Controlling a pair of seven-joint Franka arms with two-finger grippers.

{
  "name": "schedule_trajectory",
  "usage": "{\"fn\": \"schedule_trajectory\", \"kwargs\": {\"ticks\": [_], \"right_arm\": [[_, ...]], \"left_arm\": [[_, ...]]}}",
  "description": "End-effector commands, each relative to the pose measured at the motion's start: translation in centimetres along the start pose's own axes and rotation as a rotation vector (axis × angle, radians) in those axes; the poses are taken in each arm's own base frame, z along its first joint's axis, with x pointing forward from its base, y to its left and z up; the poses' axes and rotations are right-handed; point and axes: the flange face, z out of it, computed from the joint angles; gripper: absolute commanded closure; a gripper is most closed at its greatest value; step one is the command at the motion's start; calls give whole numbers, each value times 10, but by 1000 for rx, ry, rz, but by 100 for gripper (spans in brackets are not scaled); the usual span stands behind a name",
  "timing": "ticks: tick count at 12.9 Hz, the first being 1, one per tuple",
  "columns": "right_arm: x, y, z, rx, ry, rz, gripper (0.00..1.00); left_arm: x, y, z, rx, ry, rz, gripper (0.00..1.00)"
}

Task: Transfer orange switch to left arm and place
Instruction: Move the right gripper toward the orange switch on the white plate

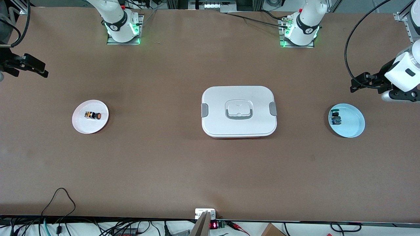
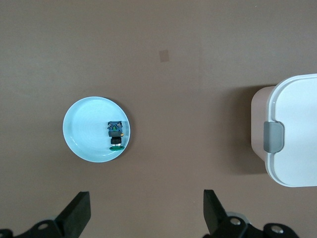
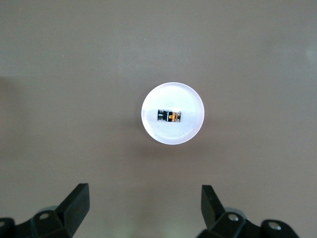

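Observation:
The orange switch [image 1: 93, 115] lies on its side on a small white plate [image 1: 82, 125] toward the right arm's end of the table. In the right wrist view the switch [image 3: 169, 116] sits at the middle of that plate [image 3: 173, 99]. My right gripper [image 1: 41, 69] hangs open and empty high over the table's edge at that end, apart from the plate; its own view shows it [image 3: 145, 203] with jaws wide. The white box [image 1: 239, 111] stands shut in the table's middle. My left gripper [image 1: 353, 86] hangs open and empty near a light blue plate [image 1: 353, 126]; its own view shows it [image 2: 147, 208] spread wide.
A small switch with a green cap and blue body [image 1: 335, 118] rests on the light blue plate [image 2: 81, 134], seen as a small dark piece [image 2: 115, 134] from the left wrist. The box's clipped end [image 2: 297, 129] also shows there. Cables and a small device [image 1: 205, 213] line the table's nearest edge.

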Motion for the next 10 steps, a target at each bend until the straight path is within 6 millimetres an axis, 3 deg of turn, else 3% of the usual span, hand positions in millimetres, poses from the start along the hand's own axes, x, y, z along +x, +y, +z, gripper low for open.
{"fn": "schedule_trajectory", "kwargs": {"ticks": [1, 4, 6, 10], "right_arm": [[-2, 1, -5, -11, -18, -4, 0], [2, -1, 0, -10, -22, -6, 0], [10, 0, 15, -6, -50, -9, 0], [33, 0, 62, -7, -131, -8, 0]], "left_arm": [[1, -2, -6, 6, -6, -1, 0], [1, -2, -5, 6, -7, -1, 0], [1, -2, -6, 6, -6, -1, 0], [1, -2, -6, 6, -6, -1, 0]]}}
